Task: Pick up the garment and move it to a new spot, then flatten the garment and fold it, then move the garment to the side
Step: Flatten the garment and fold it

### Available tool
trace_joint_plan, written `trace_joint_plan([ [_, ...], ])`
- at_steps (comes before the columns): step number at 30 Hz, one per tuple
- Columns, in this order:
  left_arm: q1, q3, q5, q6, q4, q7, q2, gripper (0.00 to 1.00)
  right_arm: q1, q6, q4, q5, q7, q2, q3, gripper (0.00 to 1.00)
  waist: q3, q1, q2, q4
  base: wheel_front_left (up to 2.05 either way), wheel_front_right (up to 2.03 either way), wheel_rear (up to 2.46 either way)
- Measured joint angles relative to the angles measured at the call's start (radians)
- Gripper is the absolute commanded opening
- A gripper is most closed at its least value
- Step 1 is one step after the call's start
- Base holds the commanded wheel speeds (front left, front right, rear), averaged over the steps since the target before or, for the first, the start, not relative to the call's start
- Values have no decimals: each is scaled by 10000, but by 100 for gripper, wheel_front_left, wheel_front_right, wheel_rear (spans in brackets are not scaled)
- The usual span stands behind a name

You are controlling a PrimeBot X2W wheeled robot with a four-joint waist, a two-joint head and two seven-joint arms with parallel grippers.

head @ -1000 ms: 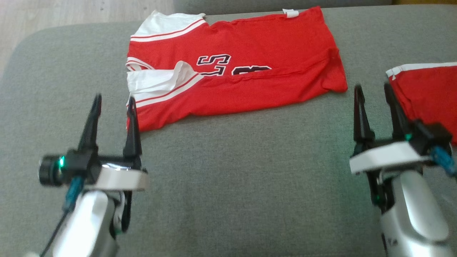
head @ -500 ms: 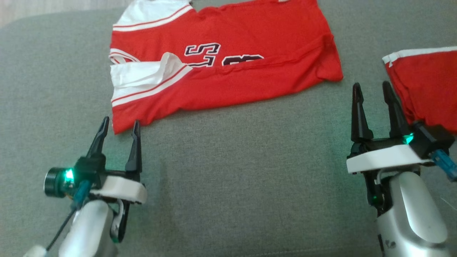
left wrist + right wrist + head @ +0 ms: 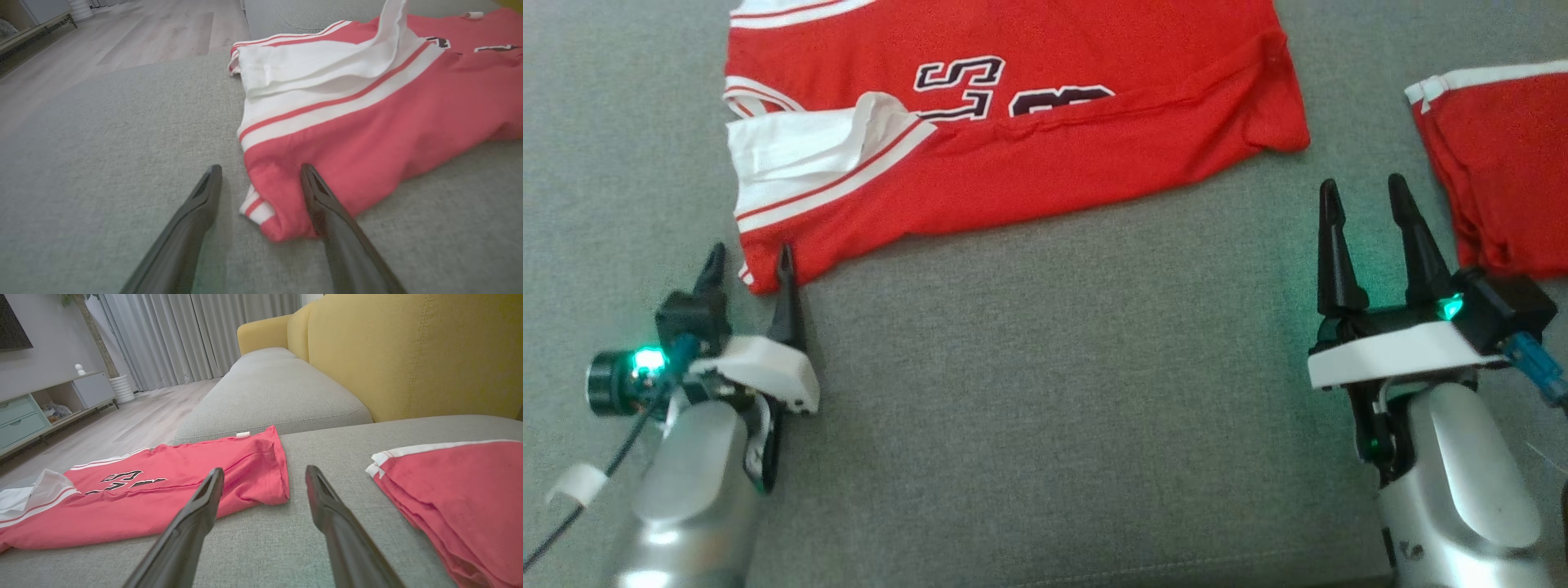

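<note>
At the near left corner of the red shirt, the left gripper is being held low with its two dark fingers spread wide and nothing clasped between them. In the left wrist view the striped hem corner is being straddled, one finger lying on bare cushion and the other over the red cloth, though whether the cloth is actually being touched cannot be told. This placement is judged to be a lining-up for a pinch on that corner, so that the shirt can be lifted or folded from its edge. Further out, the shirt is being left lying across the grey sofa cushion, doubled lengthwise, with a white sleeve turned over its left end and dark lettering partly hidden in the fold. The right gripper is likewise being kept wide apart and empty, raised over bare cushion between the shirt's right end and a second red garment lying folded at the right, near both but on neither. It is probably being held ready for the shirt's other near corner.
</note>
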Motion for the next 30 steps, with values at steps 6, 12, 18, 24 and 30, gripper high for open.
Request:
trace_joint_plan([
  [6, -866, 180, -318, -385, 802, 476, 35, 100, -403, 0, -157, 115, 0, 4, 40, 100, 320, -1, 0, -199, 0, 0, 0],
  [12, -1162, 165, -407, -617, 1212, 186, 8, 0, -408, 0, -167, 123, 0, 4, -127, 100, 242, 0, 0, -167, 0, 0, 0],
  [18, -953, 167, -395, -604, 504, -435, -224, 0, -477, 0, 550, -343, 244, 8, -349, 100, -64, 1, 0, 79, 0, 0, 0],
  [24, -577, 199, 163, -589, -2232, -491, -305, 0, -1691, 0, 1770, -794, 1850, 6, -972, 100, -192, 0, 0, 439, 0, 0, 0],
  [30, 37, 107, 608, -796, -3421, -516, -537, 0, -3155, 0, 3981, -1197, 3064, -2, -1503, 100, -103, 1, 0, 806, 0, 0, 0],
])
